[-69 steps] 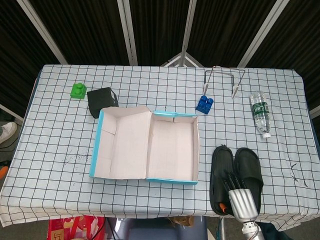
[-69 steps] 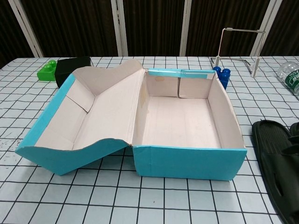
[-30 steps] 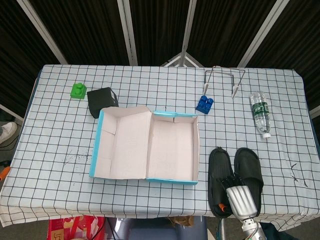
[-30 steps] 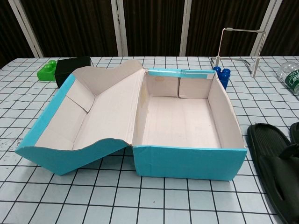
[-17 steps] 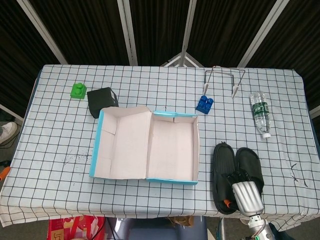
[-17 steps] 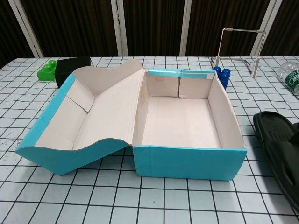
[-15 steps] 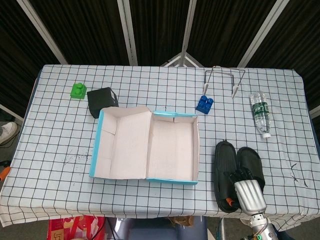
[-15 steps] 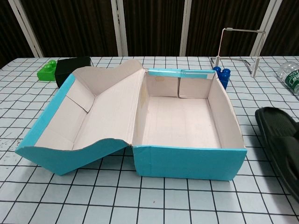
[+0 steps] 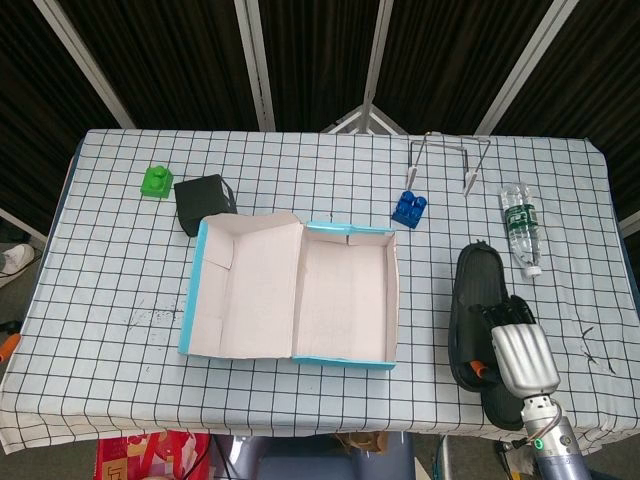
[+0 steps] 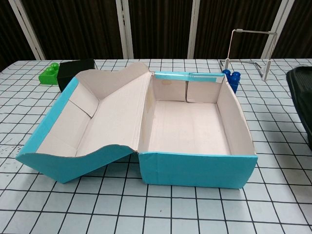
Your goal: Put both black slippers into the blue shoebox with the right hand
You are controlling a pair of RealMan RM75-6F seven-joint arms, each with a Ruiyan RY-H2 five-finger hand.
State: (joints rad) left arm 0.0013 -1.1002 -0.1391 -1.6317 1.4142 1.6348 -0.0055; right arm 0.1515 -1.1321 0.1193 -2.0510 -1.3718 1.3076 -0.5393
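Note:
The blue shoebox (image 9: 340, 361) lies open at the middle of the table with its lid folded out to the left; its inside is bare in the chest view (image 10: 195, 170). My right hand (image 9: 520, 355) grips a black slipper (image 9: 476, 300) right of the box, near the front edge. More black (image 9: 503, 406) shows under the hand; I cannot tell whether it is the second slipper. In the chest view a slipper (image 10: 301, 97) hangs raised at the right edge, above the table. The left hand is out of sight.
A green block (image 9: 155, 181) and a black box (image 9: 204, 202) sit behind the lid at the left. A blue block (image 9: 408, 208), a wire stand (image 9: 448, 158) and a water bottle (image 9: 521, 226) stand behind and right of the shoebox.
The right hand has closed on one slipper and raised it off the table, carrying it to the right and a little away from the front edge.

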